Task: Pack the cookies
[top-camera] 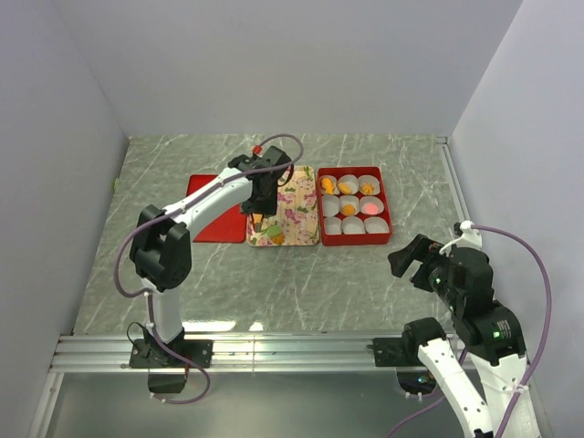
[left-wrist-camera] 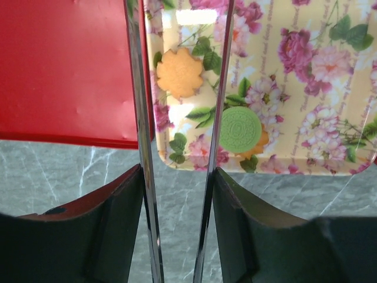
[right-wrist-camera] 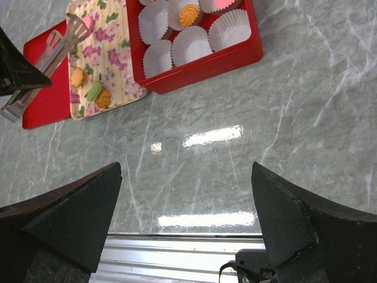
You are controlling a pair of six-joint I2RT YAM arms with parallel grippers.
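My left gripper (top-camera: 258, 199) holds metal tongs (left-wrist-camera: 136, 118) and hovers over the near left corner of the floral tray (top-camera: 301, 196). The tongs' two blades stand apart on either side of an orange flower-shaped cookie (left-wrist-camera: 179, 72) lying on the tray. A green round cookie (left-wrist-camera: 240, 128) lies just right of the right blade, partly over another orange cookie (left-wrist-camera: 262, 141). The red box (top-camera: 394, 217) holds white paper cups; several contain orange cookies (top-camera: 346, 189) and one a pink cookie (top-camera: 371, 208). My right gripper (top-camera: 415, 260) is open and empty, right of and nearer than the box.
A flat red lid (top-camera: 205, 214) lies left of the tray, touching it. The right wrist view shows the box (right-wrist-camera: 200, 68), the tray (right-wrist-camera: 115, 44), the tongs (right-wrist-camera: 56, 47) and the metal rail (right-wrist-camera: 182, 256) at the table's near edge.
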